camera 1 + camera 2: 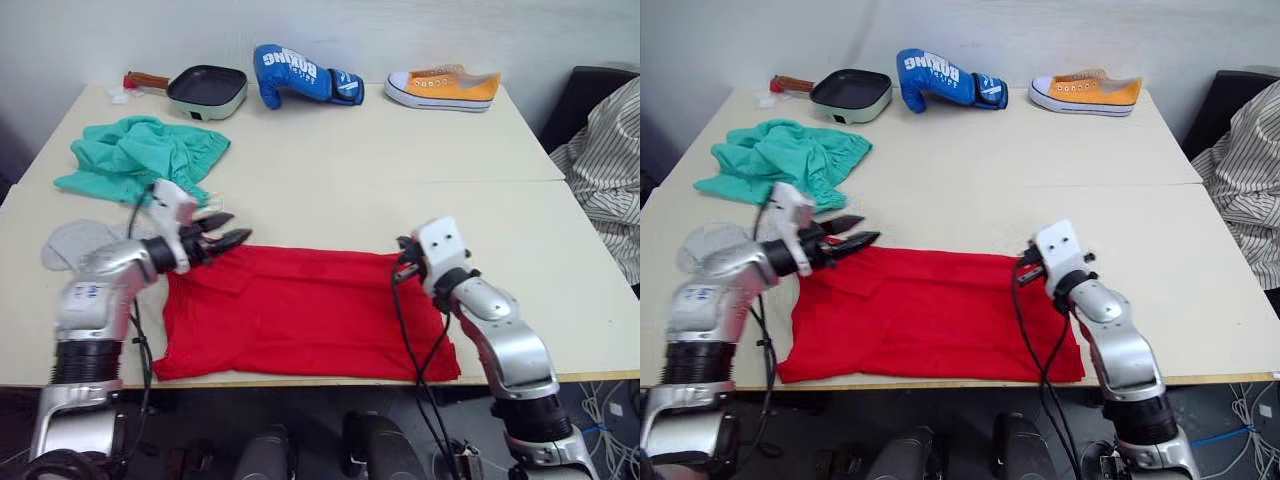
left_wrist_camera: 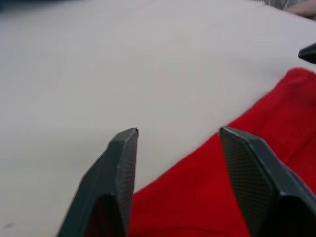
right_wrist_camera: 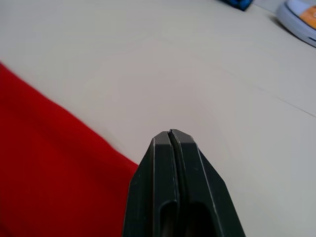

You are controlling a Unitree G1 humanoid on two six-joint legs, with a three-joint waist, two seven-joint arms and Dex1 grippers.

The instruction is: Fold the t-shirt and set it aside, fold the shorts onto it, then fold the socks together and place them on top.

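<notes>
On the near half of the table, the t-shirt lies flat, a gripper at each far corner.

From the head views, the left gripper hovers at the shirt's far left corner with its fingers spread and nothing between them; its wrist view confirms the gap, one finger over bare table, the other over red cloth. The right gripper sits at the far right corner, largely hidden behind its wrist in the head views, but its own camera shows the fingers pressed together just past the red edge, gripping nothing. The shorts lie crumpled at far left, the socks partly hidden behind the left arm. A pan, a boxing glove and a sneaker line the far edge.
</notes>
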